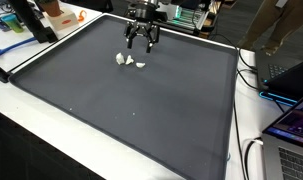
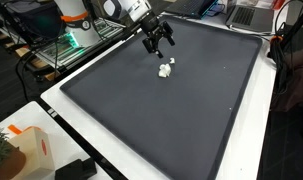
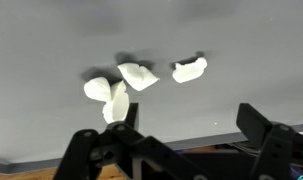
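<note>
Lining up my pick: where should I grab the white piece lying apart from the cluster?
I'd take the lone piece across its narrow middle, from straight above with the open gripper: it lies flat and elongated on the mat, bare mat along both long sides.

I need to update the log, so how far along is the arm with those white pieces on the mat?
Done: nothing visible; the white pieces lie loose on the mat. In hand: the gripper hovers by them, fingers open and empty. Left: every piece, all untouched.
</note>
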Available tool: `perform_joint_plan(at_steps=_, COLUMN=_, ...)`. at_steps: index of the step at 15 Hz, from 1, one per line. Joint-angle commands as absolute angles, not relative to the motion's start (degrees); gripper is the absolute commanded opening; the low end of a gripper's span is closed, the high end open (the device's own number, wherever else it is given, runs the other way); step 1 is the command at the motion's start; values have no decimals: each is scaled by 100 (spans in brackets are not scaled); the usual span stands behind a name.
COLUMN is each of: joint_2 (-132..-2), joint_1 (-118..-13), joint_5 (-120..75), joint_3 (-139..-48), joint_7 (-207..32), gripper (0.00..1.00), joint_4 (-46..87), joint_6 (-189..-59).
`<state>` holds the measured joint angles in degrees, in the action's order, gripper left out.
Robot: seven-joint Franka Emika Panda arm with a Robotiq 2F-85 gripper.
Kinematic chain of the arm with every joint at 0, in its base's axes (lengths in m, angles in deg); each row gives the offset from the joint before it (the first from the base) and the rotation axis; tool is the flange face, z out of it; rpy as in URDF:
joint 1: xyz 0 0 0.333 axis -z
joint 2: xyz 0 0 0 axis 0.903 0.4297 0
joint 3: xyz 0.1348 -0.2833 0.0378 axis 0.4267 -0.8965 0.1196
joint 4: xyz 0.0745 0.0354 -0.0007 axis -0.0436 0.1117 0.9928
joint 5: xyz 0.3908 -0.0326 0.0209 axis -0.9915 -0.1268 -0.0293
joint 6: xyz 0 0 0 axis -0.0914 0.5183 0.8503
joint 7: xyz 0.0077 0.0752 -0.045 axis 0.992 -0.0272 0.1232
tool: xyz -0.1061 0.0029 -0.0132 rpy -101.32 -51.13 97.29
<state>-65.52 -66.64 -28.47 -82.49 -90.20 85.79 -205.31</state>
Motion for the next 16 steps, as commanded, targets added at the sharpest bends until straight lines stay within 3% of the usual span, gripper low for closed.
perform_joint_plan(at_steps=1, joint_2=-6349, joint_1=-6868, joint_5=-3025, joint_3=-8332, joint_7=-8960, gripper=100, joint_4=8579, joint_6=-20870)
perform_joint_plan(at_steps=15, joint_2=-6759, joint_1=-7856, joint_5=-4483, joint_3=-9205, joint_7=-7459, gripper=100, joint_4=7674, joint_6=-18877)
perform_joint_plan(at_steps=16, joint_2=-6696, joint_1=-7545, joint_5=-3940, joint_3=-8993, joint_7=-7885, gripper=100, joint_4=7730, joint_6=-19144)
